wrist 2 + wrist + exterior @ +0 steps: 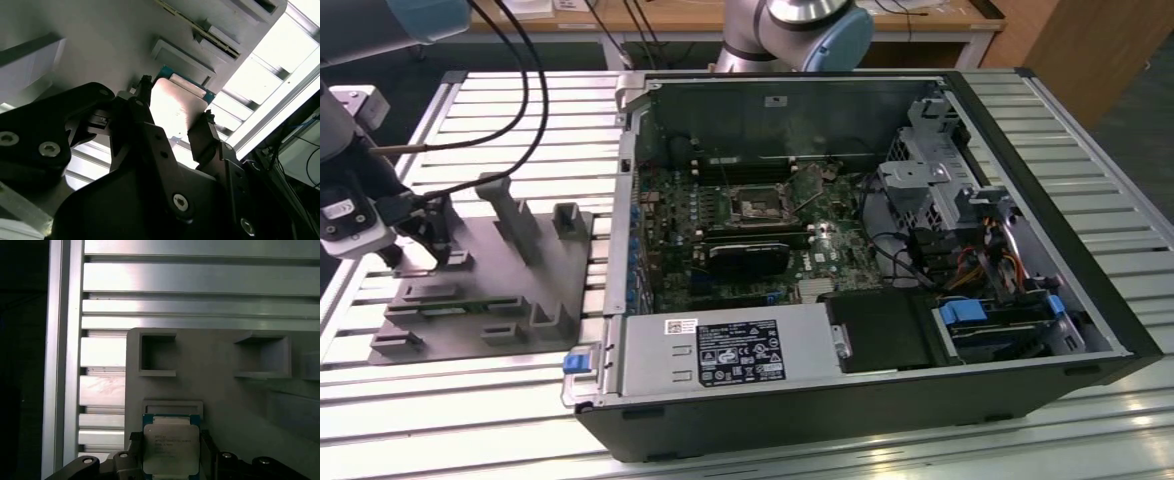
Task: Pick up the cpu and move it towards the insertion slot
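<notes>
The cpu point(171, 447), a flat square chip with a silvery top and a green rim, lies between the fingers of my gripper point(171, 439) in both wrist views. In the second wrist view the cpu point(177, 107) glares bright, and the black fingertips point(145, 92) of my gripper point(176, 107) press against its two opposite edges. I cannot tell whether it rests on the grey fixture point(225, 390) or hangs just above it. In the exterior view my gripper point(420, 245) is over the fixture point(480, 290) at the left. The insertion slot point(758, 207) sits on the motherboard, well to the exterior view's right.
An open computer case point(854, 250) lies on a slatted aluminium table point(494, 120), its walls rising around the motherboard. Grey posts point(507, 215) stand up from the fixture near my gripper. Cables point(520, 100) hang down to the arm. A second robot base point(801, 30) stands behind the case.
</notes>
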Robot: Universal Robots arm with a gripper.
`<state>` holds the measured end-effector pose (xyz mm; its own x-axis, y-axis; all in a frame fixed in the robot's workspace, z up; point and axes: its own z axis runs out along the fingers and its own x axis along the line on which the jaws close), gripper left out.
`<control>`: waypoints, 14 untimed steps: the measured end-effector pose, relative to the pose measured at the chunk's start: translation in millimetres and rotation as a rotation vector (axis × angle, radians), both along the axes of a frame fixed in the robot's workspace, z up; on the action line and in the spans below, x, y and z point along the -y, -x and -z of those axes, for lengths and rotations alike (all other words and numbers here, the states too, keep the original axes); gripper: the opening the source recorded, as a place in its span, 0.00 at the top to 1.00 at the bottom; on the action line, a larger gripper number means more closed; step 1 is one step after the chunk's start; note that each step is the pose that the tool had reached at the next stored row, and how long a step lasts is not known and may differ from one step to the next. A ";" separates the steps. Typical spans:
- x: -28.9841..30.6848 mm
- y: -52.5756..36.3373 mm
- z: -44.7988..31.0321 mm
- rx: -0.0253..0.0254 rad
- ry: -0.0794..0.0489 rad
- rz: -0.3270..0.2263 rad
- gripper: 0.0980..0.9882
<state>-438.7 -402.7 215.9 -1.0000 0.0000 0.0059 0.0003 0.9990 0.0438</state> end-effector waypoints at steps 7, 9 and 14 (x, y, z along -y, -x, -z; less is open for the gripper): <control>0.0 0.0 -5.7 0.0000 0.000 0.000 0.50; 0.0 0.0 -8.6 0.0001 0.000 0.000 0.50; 0.0 0.0 -13.1 0.0000 0.000 0.000 0.50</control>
